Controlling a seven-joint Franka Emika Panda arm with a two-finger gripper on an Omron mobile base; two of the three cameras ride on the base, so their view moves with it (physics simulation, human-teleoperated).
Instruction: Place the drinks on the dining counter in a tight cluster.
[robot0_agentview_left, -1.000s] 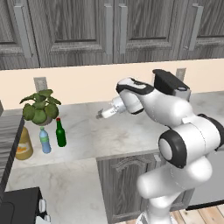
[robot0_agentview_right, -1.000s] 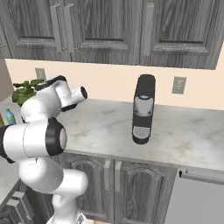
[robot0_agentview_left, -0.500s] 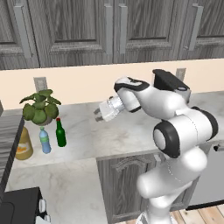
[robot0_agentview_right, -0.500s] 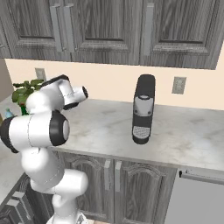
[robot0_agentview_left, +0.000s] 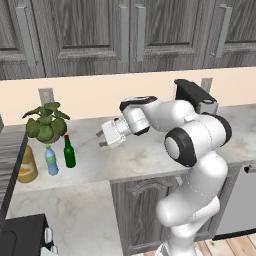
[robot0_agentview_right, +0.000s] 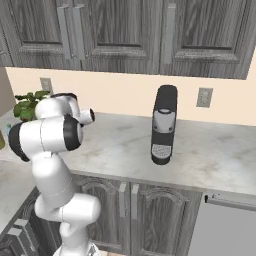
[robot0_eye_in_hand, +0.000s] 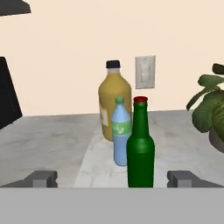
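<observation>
Three drinks stand together on the marble wall counter (robot0_agentview_left: 130, 160) by a potted plant. The slim green bottle (robot0_agentview_left: 69, 152) (robot0_eye_in_hand: 140, 148) with a red cap is nearest my hand. Just behind it is the small clear-blue water bottle (robot0_agentview_left: 51, 161) (robot0_eye_in_hand: 120, 131), and farthest is the amber juice jug (robot0_agentview_left: 27, 165) (robot0_eye_in_hand: 114, 107). My gripper (robot0_agentview_left: 101, 140) (robot0_eye_in_hand: 113, 179) hovers over the counter to the right of the bottles, pointing at them, open and holding nothing. The green bottle lines up between the two fingertips but lies farther off. The dining counter is out of view.
A potted plant (robot0_agentview_left: 46, 122) (robot0_eye_in_hand: 212, 109) (robot0_agentview_right: 27, 106) stands right behind the bottles, leaves close to them. A black coffee machine (robot0_agentview_right: 164, 125) (robot0_agentview_left: 195, 97) stands farther right on the counter. A wall outlet (robot0_eye_in_hand: 145, 72) is on the beige backsplash. Wall cabinets hang above.
My gripper has swung left and slightly down along the counter toward the bottles. The jaws stay open, and the bottles have not moved.
</observation>
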